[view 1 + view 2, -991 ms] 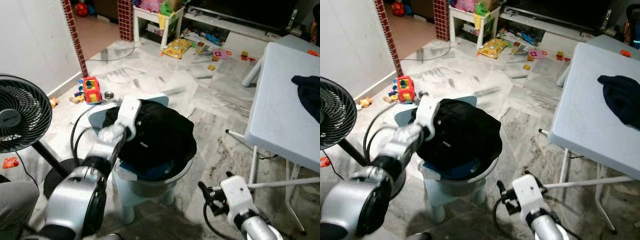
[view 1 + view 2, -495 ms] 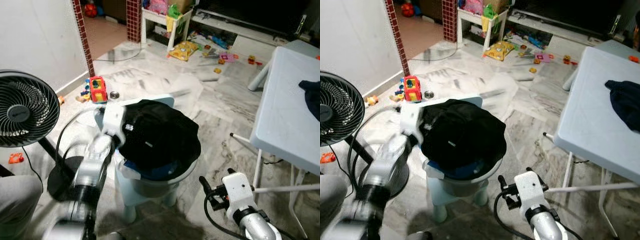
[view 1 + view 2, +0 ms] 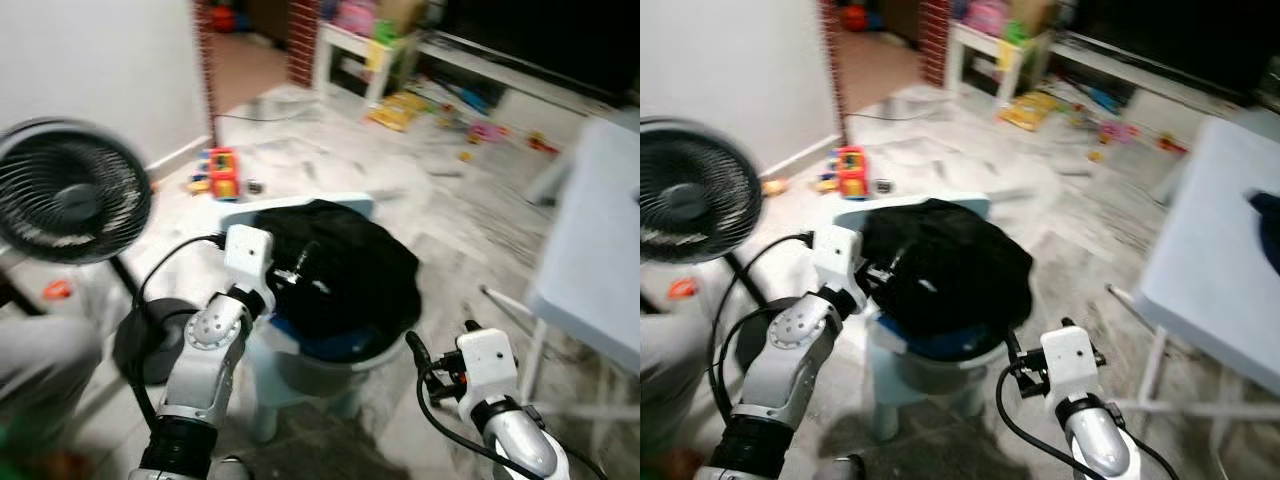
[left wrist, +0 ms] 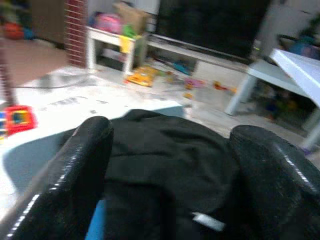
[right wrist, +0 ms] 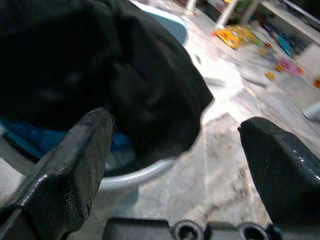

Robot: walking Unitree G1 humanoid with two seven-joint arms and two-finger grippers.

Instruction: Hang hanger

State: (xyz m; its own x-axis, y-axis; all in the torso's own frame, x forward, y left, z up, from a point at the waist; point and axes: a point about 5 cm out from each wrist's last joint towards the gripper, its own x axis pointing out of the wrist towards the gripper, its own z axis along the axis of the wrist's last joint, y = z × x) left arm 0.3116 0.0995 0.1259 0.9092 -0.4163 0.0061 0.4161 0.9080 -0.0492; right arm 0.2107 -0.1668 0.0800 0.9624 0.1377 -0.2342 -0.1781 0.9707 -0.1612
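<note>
While no hanger can be made out, the head views show the left end effector [image 3: 292, 272] at the black garment [image 3: 940, 270] heaped on the basket [image 3: 330, 365], likely searching; both wrist views show spread fingers, empty.

soft, even indoor light fills the room, and the pale marble floor [image 3: 330, 170] shows dull sheen. both eye views are smeared by motion blur, worst toward the edges. in the wrist views the black fingers [image 4: 75, 165] loom close and out of focus.
</note>
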